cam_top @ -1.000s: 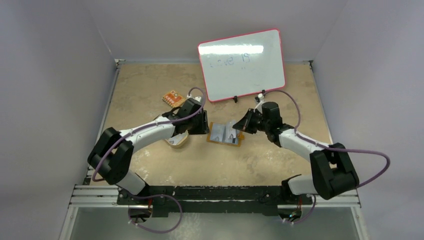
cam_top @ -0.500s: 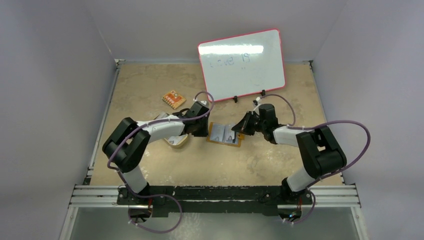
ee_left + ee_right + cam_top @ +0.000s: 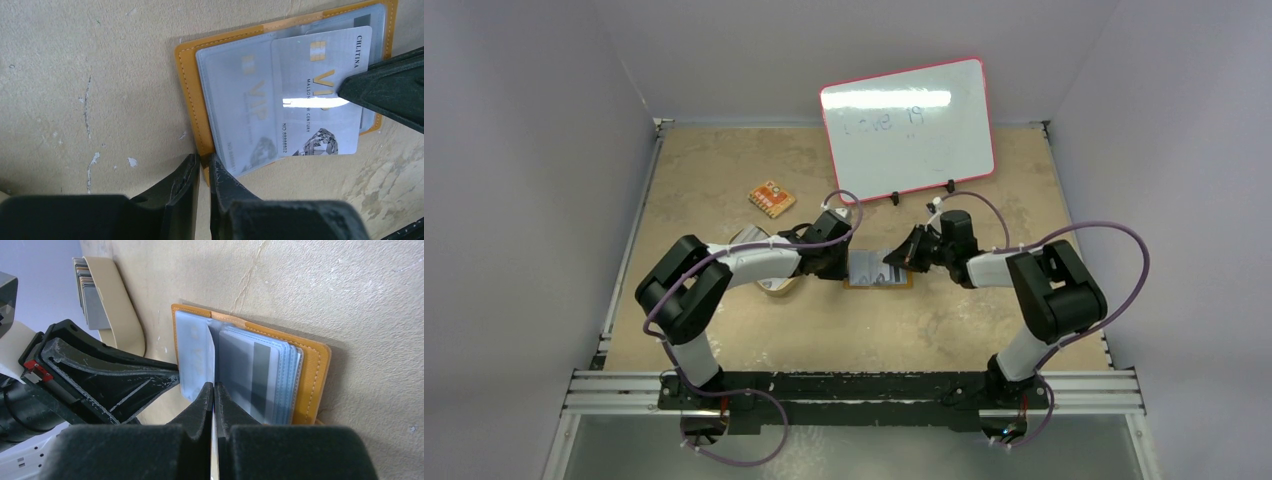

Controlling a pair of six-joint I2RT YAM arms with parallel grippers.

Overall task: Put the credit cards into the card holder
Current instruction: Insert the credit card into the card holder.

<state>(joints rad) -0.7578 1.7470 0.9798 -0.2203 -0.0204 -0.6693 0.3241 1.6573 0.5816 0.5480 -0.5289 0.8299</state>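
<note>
Overhead: 2 arms meet nose to nose over the card holder (image 3: 186,95), which lies open and flat in the middle of the table (image 3: 75,75), clear sleeves showing.
Left claw (image 3: 202,162): fingers almost together, nipping the holder's near orange corner.
Right claw (image 3: 214,390): pressed tight on the thin edge of a credit card (image 3: 305,115), seen edge-on from its own wrist; its black tip overlaps the card's face in the left wrist view.
Card text: "VIP" in gold, "CHLITINA" along 1 edge, "MAISON ... CENTURY" partly lost in glare, "NO 8888802", a diamond graphic.
Card position: across the holder's sleeves, 1 corner past the orange rim; whether it sits inside a sleeve cannot be told.
Sleeved card (image 3: 240,115): a second "VIP" reads faintly through the plastic.
Striped card (image 3: 260,375): dark stripe, tucked among the sleeves.
Dish (image 3: 117,310): tan, beside the left arm, grey cards (image 3: 87,290) standing in it.
Whiteboard (image 3: 907,130): red-framed, propped at the back; faint blue writing ending "19".
Patterned piece (image 3: 771,198): orange, back-left, well apart.
</note>
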